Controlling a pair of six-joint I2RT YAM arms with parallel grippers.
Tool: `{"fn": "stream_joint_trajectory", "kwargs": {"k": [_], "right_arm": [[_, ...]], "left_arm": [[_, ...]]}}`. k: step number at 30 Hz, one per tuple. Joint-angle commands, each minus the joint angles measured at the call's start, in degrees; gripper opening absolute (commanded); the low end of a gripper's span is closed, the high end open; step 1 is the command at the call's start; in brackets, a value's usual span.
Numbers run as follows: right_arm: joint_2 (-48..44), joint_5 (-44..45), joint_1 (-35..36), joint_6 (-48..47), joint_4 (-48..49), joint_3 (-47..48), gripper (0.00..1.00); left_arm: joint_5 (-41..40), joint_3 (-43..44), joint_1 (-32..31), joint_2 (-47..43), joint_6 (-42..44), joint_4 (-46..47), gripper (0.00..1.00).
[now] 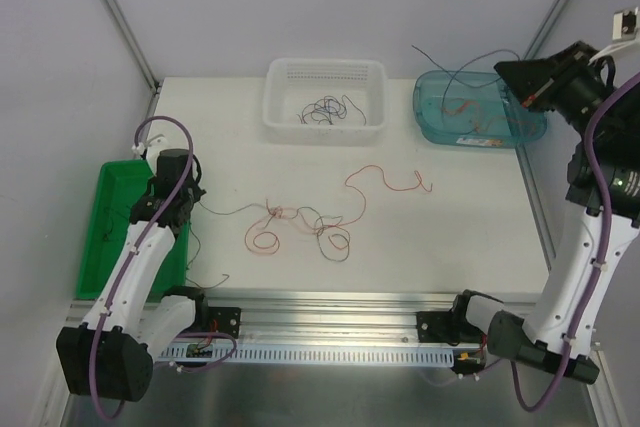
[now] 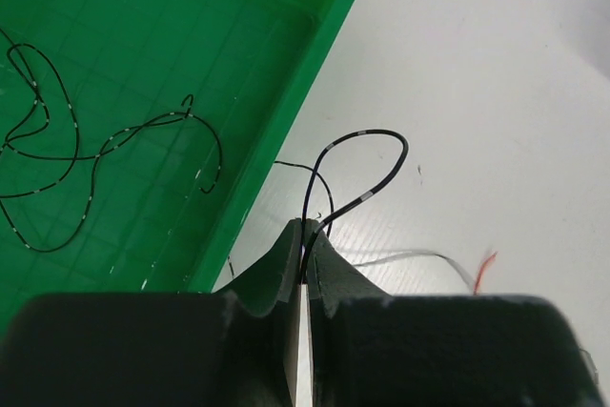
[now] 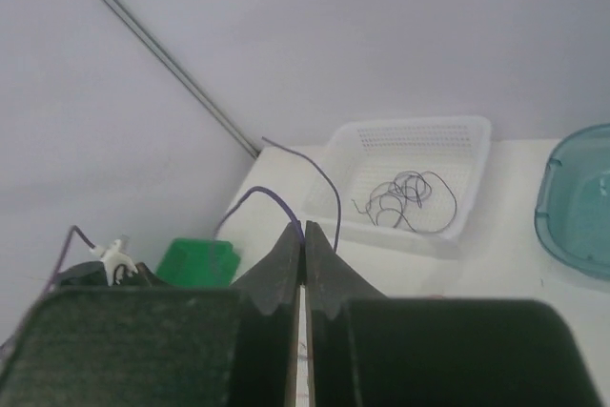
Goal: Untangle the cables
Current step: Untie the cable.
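The left gripper [image 2: 307, 233] is closed on a black wire [image 2: 367, 133], which makes a small springy loop above the jaws. It stands just beside the green tray [image 2: 305, 102] at 9 o'clock of the table; probably black pieces are collected there, because a second black wire [image 2: 152, 121] lies on its ribbed plastic floor. The held strand seems to run on to the tangle of cables [image 1: 300, 227] at the centre, so I judge it is not yet free.

The right gripper [image 3: 303, 233] is shut too, pinching a thin violet wire [image 3: 329, 183] high above the teal tray [image 1: 478, 143] at 2 o'clock; lifting it probably lets it hang clear. The white basket [image 1: 325, 72] at 12 o'clock, rigid and perforated, holds dark curls [image 1: 325, 110]. One red strand [image 1: 385, 182] trails out of the tangle to the right, wavy and hair-thin.
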Motion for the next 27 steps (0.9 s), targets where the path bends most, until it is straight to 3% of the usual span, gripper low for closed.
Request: {"fn": "stream_joint_trajectory", "kwargs": {"k": [1,5,8,17,21,27], "right_arm": [[4.8,-6.1,-0.7,8.5,6.1,12.1,0.01],[11.0,-9.3,-1.6,15.1,10.1,21.7,0.01],[12.0,-13.1,-0.1,22.3,19.4,18.4,0.01],[18.5,-3.1,14.0,3.3,7.6,9.8,0.01],[24.6,3.0,20.3,0.0,12.6,10.2,0.01],[36.3,7.8,26.3,-0.6,18.8,13.1,0.01]], "left_arm": [[2.1,0.4,0.6,1.6,-2.3,-0.4,0.0],[5.2,-0.3,0.6,3.0,-2.7,-0.3,0.0],[11.3,0.2,0.3,2.8,-1.9,0.5,0.0],[30.0,-2.8,-8.5,-3.7,0.3,5.8,0.0],[40.2,-11.4,-14.8,-6.2,-3.1,12.6,0.0],[41.9,-18.0,-18.7,-12.6,-6.6,14.4,0.0]]}}
